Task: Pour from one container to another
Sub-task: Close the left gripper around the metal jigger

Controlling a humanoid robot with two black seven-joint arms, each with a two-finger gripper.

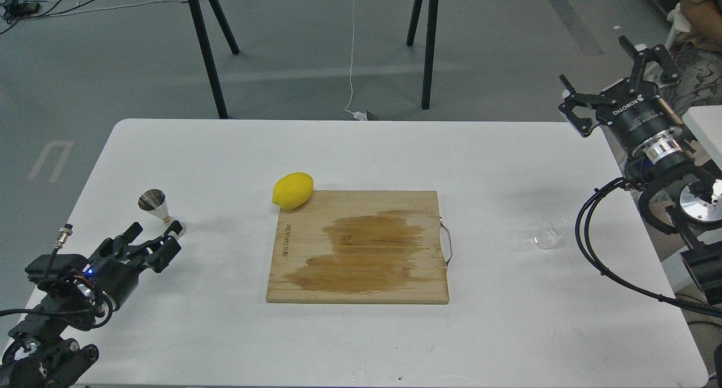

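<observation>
The right gripper (612, 83) is hanging high off the table's (169, 331) far right edge, its 2 fingers (648, 58) spread wide and holding nothing. The clear glass cup (548, 234) is standing upright on the white top well below and nearer than those fingers, apart from them; it looks short, round and nearly see-through (whether it is carrying any liquid is too faint to tell).

The left gripper (155, 244) is moving low over the table's left side, fingers widely parted and empty. The steel jigger (161, 207), a shiny hourglass with a narrow waist, is standing upright just beyond those fingertips, close but seemingly not touching.

Each vessel is sitting on its own arm's side, probably so 1 arm can lift the cup while the other steadies the jigger. Between them, the bamboo cutting board (316, 286) is showing a dark wet stain, and a lemon (293, 190) is lying at its far left corner.
</observation>
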